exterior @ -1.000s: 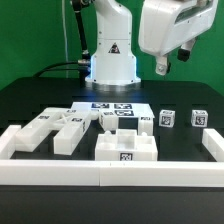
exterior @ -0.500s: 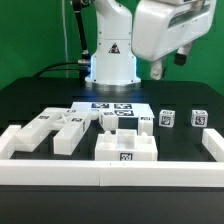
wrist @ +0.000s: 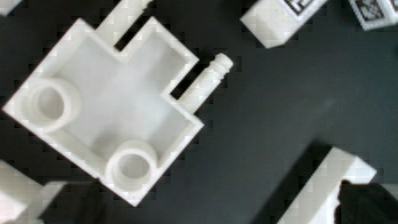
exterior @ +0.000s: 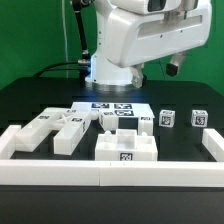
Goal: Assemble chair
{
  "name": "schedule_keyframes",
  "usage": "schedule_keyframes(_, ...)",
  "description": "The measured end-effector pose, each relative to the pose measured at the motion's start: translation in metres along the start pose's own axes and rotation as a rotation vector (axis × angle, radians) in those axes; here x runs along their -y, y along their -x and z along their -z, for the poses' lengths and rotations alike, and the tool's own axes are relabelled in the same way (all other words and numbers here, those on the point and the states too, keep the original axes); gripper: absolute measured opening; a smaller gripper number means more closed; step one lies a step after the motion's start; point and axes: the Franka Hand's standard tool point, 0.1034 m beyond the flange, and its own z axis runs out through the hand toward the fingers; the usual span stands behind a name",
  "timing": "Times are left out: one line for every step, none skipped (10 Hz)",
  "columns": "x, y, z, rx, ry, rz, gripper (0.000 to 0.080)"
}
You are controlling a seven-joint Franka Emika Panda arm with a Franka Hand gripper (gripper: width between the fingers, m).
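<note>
The chair was not yet joined. Its parts lay loose on the black worktop (exterior: 30, 95), inside a low white rail (exterior: 60, 172) that ran along the front and both sides.

In the exterior view, two flat pieces (exterior: 42, 126) lay together at the left. A tagged bar (exterior: 125, 119) sat near the middle, just in front of the marker board (exterior: 112, 104). Two small cubes (exterior: 167, 118) stood apart from each other at the right. A stepped block (exterior: 125, 148) with a tag on its face stood at the front, close to the rail.

The arm (exterior: 150, 35) filled the top of that view, well above the parts. Only the dark tips of the gripper (exterior: 138, 72) showed below the arm's housing, and the fingers were spread apart. Nothing was seen held in it.

The wrist view looked down on a slab (wrist: 107, 100) lying flat. It had two round sockets (wrist: 43, 100) along one edge and thin pegs (wrist: 210, 75) on another. A tagged part (wrist: 285, 18) and another white part (wrist: 338, 165) lay nearby, apart from the slab.
</note>
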Motion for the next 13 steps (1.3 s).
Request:
schedule_keyframes(0.000, 0.000, 0.000, 0.000, 0.000, -0.091, 0.0650)
schedule_keyframes(-0.001, 0.001, -0.001, 0.002, -0.001, -0.156, 0.0650)
schedule_keyframes(-0.006, 0.003, -0.004, -0.002, -0.001, -0.228, 0.0650)
schedule_keyframes(-0.009, -0.001, -0.011, -0.012, 0.001, -0.320, 0.0650)
schedule_keyframes(-0.012, -0.009, -0.017, -0.045, 0.008, -0.354, 0.0650)
schedule_keyframes(-0.016, -0.018, -0.024, -0.087, 0.014, -0.431, 0.0650)
schedule_keyframes(-0.020, -0.025, -0.031, -0.112, 0.000, -0.489, 0.0650)
schedule_keyframes(-0.021, -0.029, -0.033, -0.122, -0.007, -0.536, 0.0650)
schedule_keyframes(-0.021, -0.032, -0.032, -0.126, -0.011, -0.587, 0.0650)
schedule_keyframes(-0.018, -0.033, -0.033, -0.126, -0.027, -0.670, 0.0650)
schedule_keyframes(-0.016, -0.034, -0.033, -0.127, -0.040, -0.729, 0.0650)
schedule_keyframes(-0.014, -0.035, -0.033, -0.127, -0.052, -0.787, 0.0650)
schedule_keyframes(-0.015, -0.035, -0.034, -0.130, -0.050, -0.751, 0.0650)
